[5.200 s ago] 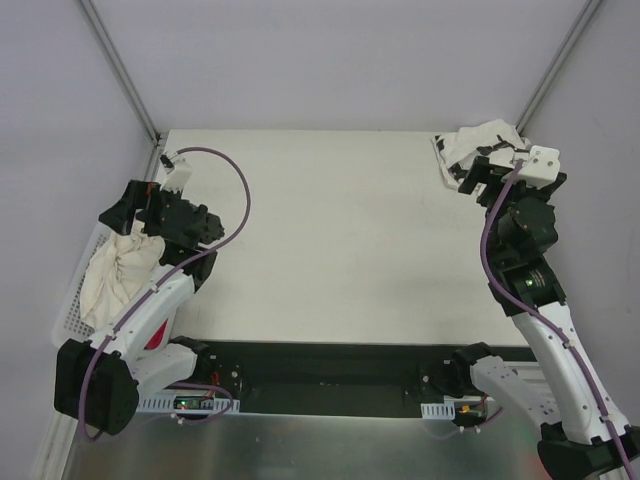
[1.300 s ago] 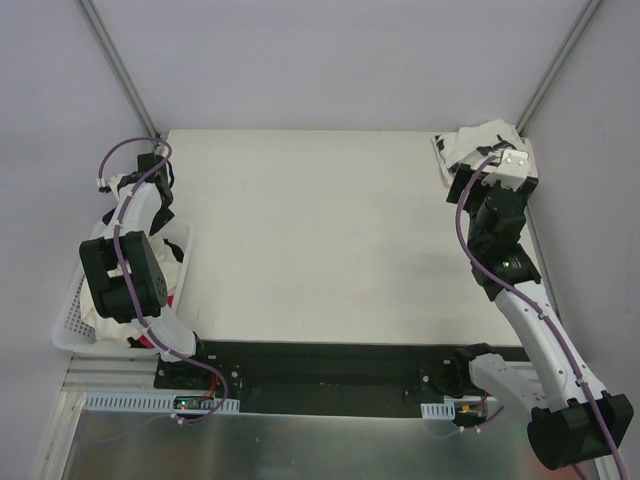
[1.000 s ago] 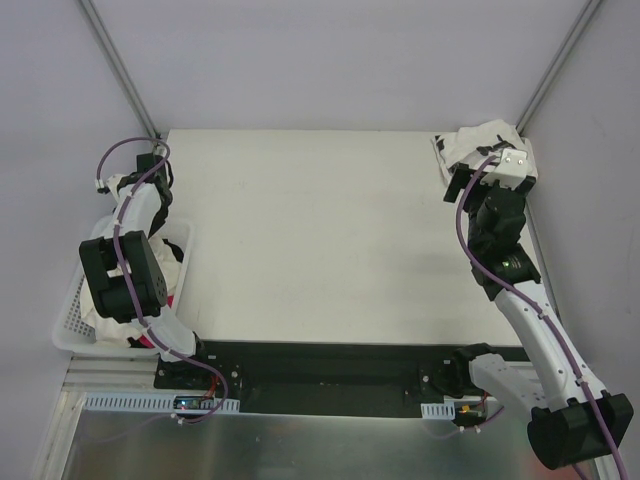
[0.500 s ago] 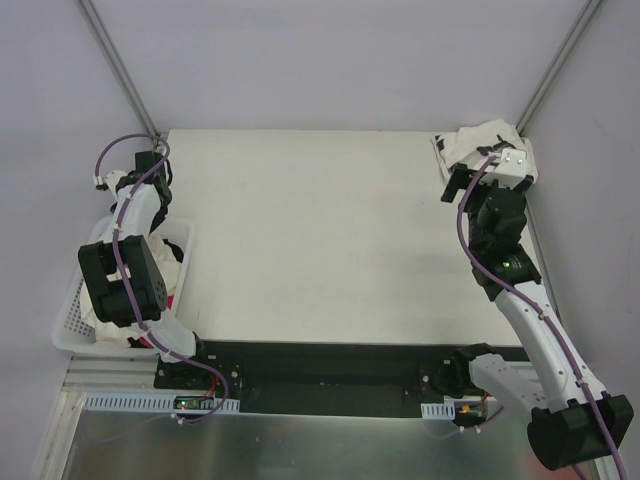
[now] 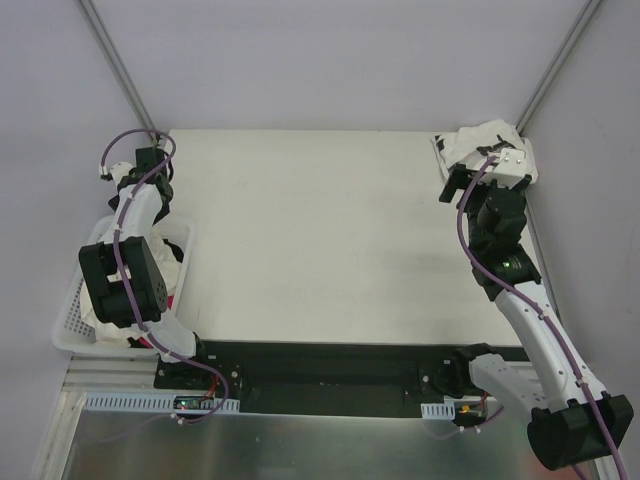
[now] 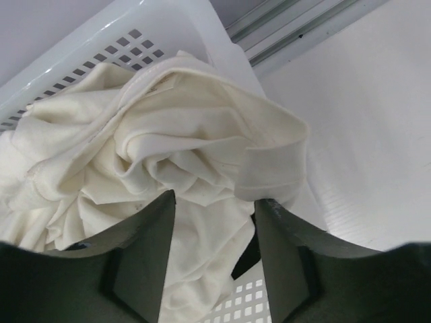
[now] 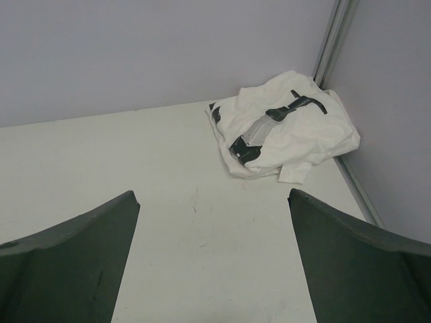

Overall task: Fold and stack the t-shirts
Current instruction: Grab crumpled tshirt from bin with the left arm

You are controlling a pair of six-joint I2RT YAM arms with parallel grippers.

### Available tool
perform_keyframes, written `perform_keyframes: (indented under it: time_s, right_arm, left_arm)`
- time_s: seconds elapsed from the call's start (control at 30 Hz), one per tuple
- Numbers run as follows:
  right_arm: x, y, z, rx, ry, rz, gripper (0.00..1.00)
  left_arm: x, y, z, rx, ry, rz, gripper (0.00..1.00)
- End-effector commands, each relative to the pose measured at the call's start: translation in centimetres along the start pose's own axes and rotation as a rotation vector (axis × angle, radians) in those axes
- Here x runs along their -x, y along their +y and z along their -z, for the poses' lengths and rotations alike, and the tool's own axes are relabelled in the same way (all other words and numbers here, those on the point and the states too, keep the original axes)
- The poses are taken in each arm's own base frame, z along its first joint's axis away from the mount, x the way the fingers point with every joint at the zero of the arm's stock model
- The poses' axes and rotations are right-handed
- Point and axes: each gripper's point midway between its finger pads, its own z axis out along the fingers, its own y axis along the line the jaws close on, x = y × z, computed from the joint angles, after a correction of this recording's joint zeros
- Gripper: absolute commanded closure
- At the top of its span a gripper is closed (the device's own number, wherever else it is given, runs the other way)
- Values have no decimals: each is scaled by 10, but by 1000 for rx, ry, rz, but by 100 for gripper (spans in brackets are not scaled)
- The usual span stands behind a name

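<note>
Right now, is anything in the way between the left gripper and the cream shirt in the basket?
Nothing visible is. In the left wrist view the left gripper has its open fingers framing the crumpled cream shirt directly, with no object between them. The white basket only surrounds the shirt at its sides.

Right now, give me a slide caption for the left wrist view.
Left fingers, spread open, poised over a crumpled cream shirt heaped in a white plastic basket beside the table.

No readable writing; black marks on the printed t-shirt (image 7: 303, 138) are illegible.
</note>
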Motion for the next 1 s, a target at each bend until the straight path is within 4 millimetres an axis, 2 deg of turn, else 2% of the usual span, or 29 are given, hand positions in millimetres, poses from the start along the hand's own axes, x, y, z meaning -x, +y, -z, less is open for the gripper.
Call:
perform_keyframes:
  time_s: [0.0,0.1,0.2,0.3,0.43,0.6,0.8,0.97]
  right_arm:
    - [17,2,1,14,-56,-40,4]
    - [17,4,0,22,-52,-43,4]
    - [16,6,-2,31,-49,-45,4]
    - [15,7,-2,33,-46,-47,4]
    - [16,7,-2,34,-47,-47,4]
    - [17,5,-1,27,-51,-44,4]
    - [14,6,-3,28,-42,-39,4]
    - [13,8,-4,30,-38,-40,4]
  left_arm:
    - [28,-14,16,-101,-75,5,45]
    - [37,-17,26,-124,-104,-14,34]
    - [46,-16,36,-120,-144,-29,29]
    - [52,-19,36,-117,-159,-43,29]
    - [55,-25,35,-123,-165,-47,35]
    - [48,-31,23,-123,-157,-67,35]
    - [43,-26,12,-60,-152,-71,35]
    - [30,-28,0,-36,-122,-74,35]
